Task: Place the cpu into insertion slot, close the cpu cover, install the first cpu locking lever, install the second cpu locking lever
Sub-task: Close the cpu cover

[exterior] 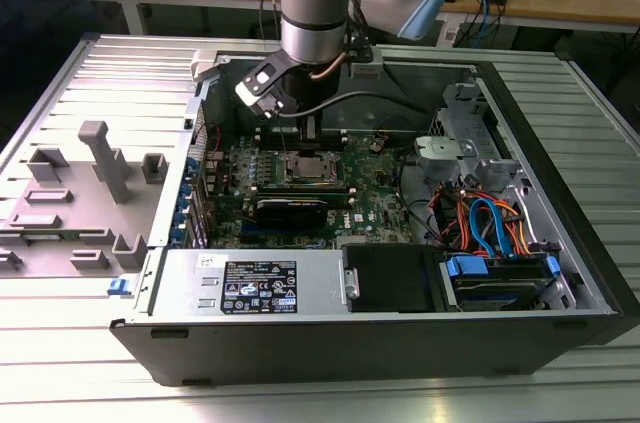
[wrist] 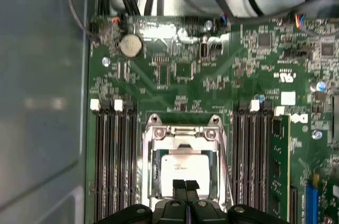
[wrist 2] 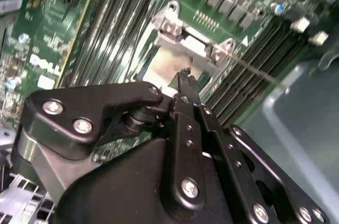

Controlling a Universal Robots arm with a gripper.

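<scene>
Jaws pinched together on nothing, the gripper (wrist: 185, 186) hangs by the cpu (wrist: 186, 167), seated in the insertion slot (wrist: 155, 180) inside the cpu cover (wrist: 180, 134) (twelve o'clock of the graphics card (exterior: 290, 209), exterior view), where a skewed push could slip off the thin locking lever (wrist: 226, 171).

1 arm (exterior: 315, 3) is seen, with 1 gripper (wrist: 185, 186) that has 2 fingers (wrist: 179, 186). 1 open case (exterior: 400, 333) is seen, and 1 green board (wrist: 180, 75) is counted in it. 1 cpu (wrist: 184, 168) is counted, and 1 cover (wrist: 183, 147) with 2 screws (wrist: 154, 134). 8 long black slots (wrist: 108, 160) are counted, 4 on each side of the cpu. 1 memory stick (wrist: 279, 166) is seen in 1 of them. 1 round battery (wrist: 131, 45) is counted. 1 grey tray (exterior: 60, 203) is seen beside the case.
</scene>
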